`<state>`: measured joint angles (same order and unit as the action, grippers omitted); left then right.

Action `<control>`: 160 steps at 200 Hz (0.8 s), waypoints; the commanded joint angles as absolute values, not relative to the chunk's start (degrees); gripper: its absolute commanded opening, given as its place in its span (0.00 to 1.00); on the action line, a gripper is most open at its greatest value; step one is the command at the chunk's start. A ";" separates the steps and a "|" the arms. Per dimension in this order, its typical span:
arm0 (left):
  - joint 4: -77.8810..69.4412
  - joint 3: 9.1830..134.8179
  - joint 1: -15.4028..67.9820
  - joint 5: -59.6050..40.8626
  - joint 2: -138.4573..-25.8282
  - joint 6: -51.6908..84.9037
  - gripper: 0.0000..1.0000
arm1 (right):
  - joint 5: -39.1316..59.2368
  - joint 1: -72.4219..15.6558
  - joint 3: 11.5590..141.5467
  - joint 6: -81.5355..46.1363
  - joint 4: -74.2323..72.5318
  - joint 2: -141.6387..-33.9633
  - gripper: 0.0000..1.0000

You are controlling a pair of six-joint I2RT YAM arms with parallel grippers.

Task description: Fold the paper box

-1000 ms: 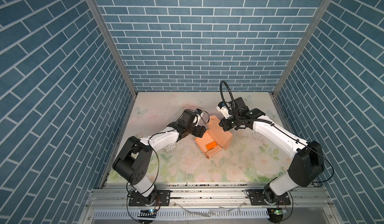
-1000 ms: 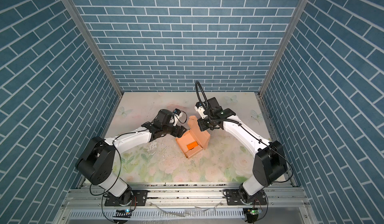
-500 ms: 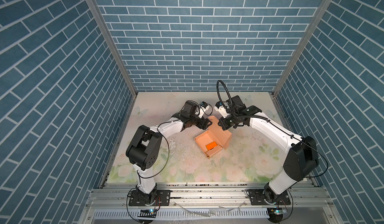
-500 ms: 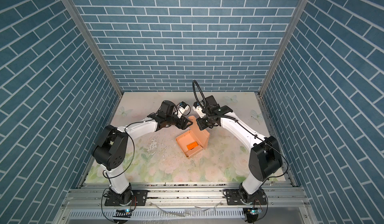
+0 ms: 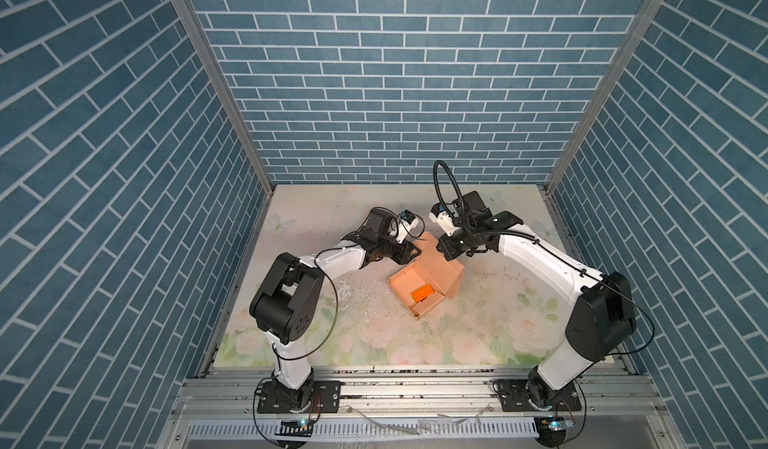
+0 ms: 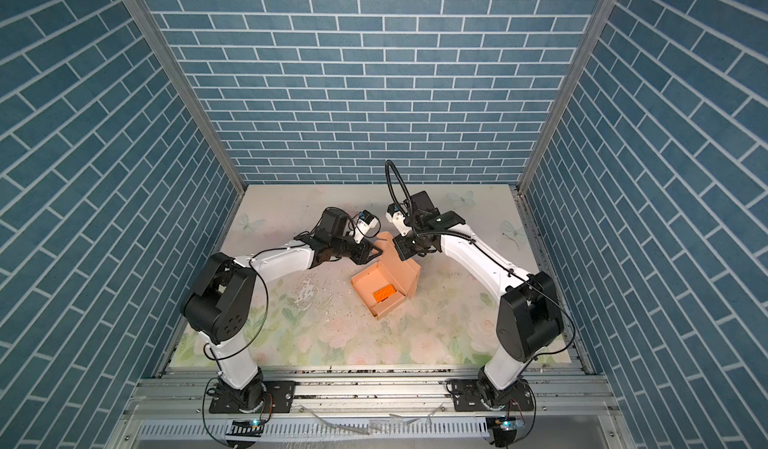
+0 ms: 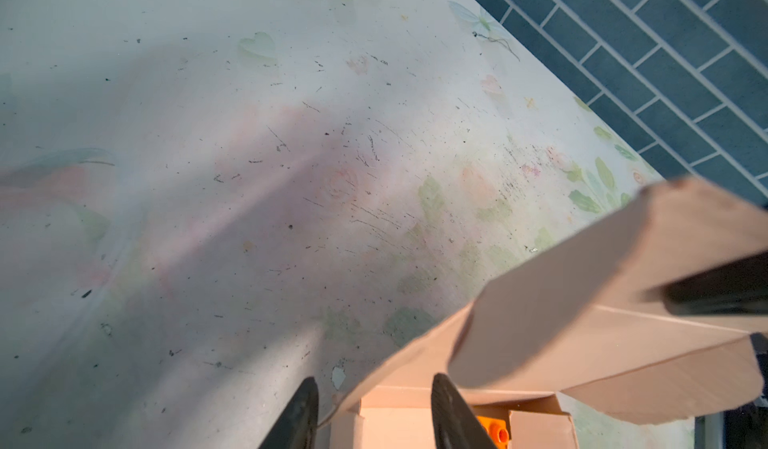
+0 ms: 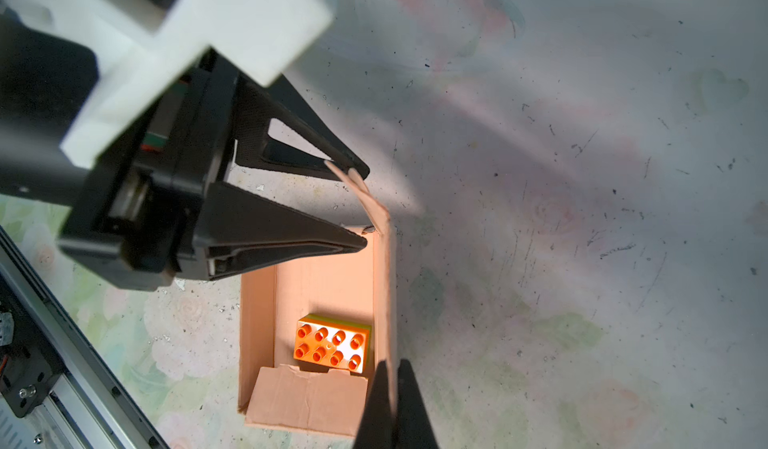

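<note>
In both top views, the paper box (image 5: 428,274) (image 6: 386,278) sits near the middle of the floral tabletop (image 5: 332,322), set at a slant, with both arms meeting at its far end. It is peach-tan cardboard, an open shallow tray with its lid panel raised along the far right side. A small orange studded brick (image 5: 423,293) lies inside on the tray floor.

From above, the grippers are too small to judge; the wrist views settle it. The right wrist view shows the right gripper (image 8: 390,401) pinched together on the edge of the upright lid panel. It also shows the left gripper (image 8: 366,206) with its jaws apart, one finger tip inside the tray's end and the other outside. The thin tip of a raised flap stands between them, close to the outer finger. An end flap (image 8: 307,397) with a ragged edge leans inward beside the brick.

The left wrist view adds the lid's underside, a wide blurred tan sheet overhanging the tray, and the scratched tabletop behind.
</note>
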<state>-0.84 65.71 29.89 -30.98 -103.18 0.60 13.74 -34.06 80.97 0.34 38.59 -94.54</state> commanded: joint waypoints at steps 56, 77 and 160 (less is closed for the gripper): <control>-2.46 64.11 31.51 -30.85 -100.08 1.04 0.29 | 12.83 -33.88 82.00 1.59 38.06 -94.21 0.00; -2.29 64.23 32.13 -30.51 -100.15 1.00 0.25 | 12.74 -33.90 82.06 1.41 37.99 -94.13 0.00; -3.74 63.02 33.05 -23.28 -100.02 2.69 0.07 | 12.66 -33.86 81.74 0.40 37.06 -93.69 0.00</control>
<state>-2.46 64.36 32.67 -26.98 -100.51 1.58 12.97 -33.95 80.97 0.27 38.41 -94.54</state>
